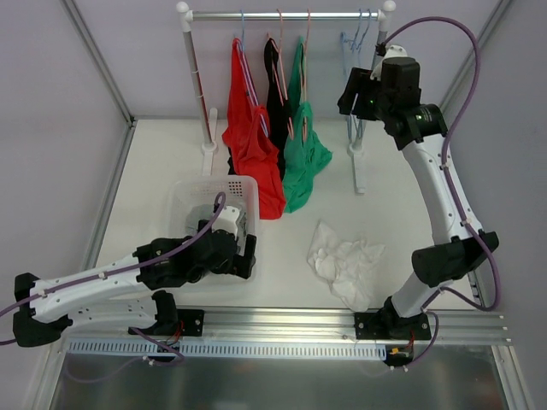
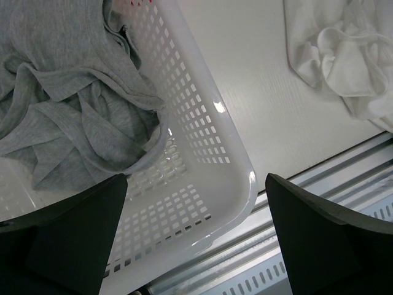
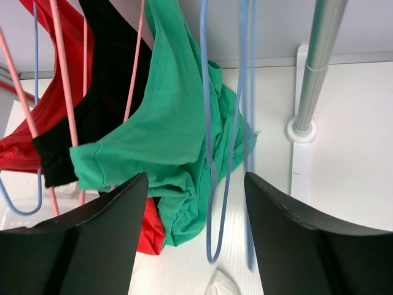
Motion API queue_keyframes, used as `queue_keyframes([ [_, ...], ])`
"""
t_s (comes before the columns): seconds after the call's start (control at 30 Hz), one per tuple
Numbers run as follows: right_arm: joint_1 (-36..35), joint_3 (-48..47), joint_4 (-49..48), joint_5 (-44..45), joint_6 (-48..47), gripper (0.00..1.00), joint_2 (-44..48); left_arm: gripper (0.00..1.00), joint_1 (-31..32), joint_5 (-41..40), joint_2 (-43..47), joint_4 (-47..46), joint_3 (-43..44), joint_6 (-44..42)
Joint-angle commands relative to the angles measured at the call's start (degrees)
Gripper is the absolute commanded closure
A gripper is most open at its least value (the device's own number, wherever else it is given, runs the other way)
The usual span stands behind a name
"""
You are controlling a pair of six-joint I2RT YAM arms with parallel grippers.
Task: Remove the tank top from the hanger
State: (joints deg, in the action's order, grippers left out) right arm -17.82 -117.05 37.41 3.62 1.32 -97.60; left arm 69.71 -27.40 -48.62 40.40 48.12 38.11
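Observation:
On the rack rail (image 1: pixel 282 14) hang a red tank top (image 1: pixel 252 145), a black one (image 1: pixel 275 102) and a green one (image 1: pixel 306 154), the red one on a blue hanger and the others on pink ones (image 3: pixel 61 74). Two empty blue hangers (image 1: pixel 355 51) dangle to their right. My right gripper (image 1: pixel 349 94) is up beside those blue hangers (image 3: pixel 207 153). In its wrist view the right gripper (image 3: pixel 196 246) is open, with the green tank top (image 3: pixel 166 135) beyond the gap and nothing gripped. My left gripper (image 1: pixel 249 256) is low over the basket's near corner; seen from its wrist, the left gripper (image 2: pixel 196 246) is open and empty.
A white perforated basket (image 1: pixel 244 181) holds a grey garment (image 2: pixel 67 92); its rim (image 2: pixel 245 184) lies under the left fingers. A crumpled white garment (image 1: pixel 346 260) lies on the table right of the basket. The rack's right post (image 3: pixel 316 67) stands close to the right gripper.

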Motion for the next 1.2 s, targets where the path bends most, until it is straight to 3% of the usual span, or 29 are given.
queue_keyframes([
  [0.0, 0.2, 2.8, -1.2, 0.3, 0.0, 0.31, 7.3, 0.01, 0.2, 0.3, -1.8, -2.7, 3.9, -1.4],
  [0.27, 0.2, 8.8, 0.0, -2.0, -3.1, 0.25, 16.7, 0.01, 0.5, 3.0, -9.9, -7.3, 11.1, -4.9],
  [0.33, 0.2, 13.0, 0.7, -1.9, -4.2, 0.19, 22.4, 0.01, 1.2, 4.3, -15.0, -8.9, 13.1, -5.8],
  [0.37, 0.3, 14.8, 1.7, -1.7, -4.8, 0.1, 24.6, 0.01, 1.6, 5.2, -16.9, -9.6, 15.5, -6.4],
  [0.43, 0.7, 21.4, 2.6, -2.2, -5.7, 0.01, 32.5, 0.01, 3.1, 6.2, -23.6, -11.3, 18.1, -7.2],
  [0.77, 0.6, 40.0, 11.0, -9.1, 0.5, 0.01, 66.1, 0.01, 6.0, 15.1, -54.8, -15.4, 40.4, -10.4],
  [0.93, 0.7, 40.3, 14.2, -20.1, 3.5, 0.01, 73.7, 0.01, 5.9, 15.3, -69.4, -15.4, 47.8, -10.9],
  [1.17, 0.6, 39.7, 19.4, -23.7, 3.4, 0.0, 80.5, 0.01, 5.9, 13.5, -79.2, -15.4, 52.3, -7.2],
])
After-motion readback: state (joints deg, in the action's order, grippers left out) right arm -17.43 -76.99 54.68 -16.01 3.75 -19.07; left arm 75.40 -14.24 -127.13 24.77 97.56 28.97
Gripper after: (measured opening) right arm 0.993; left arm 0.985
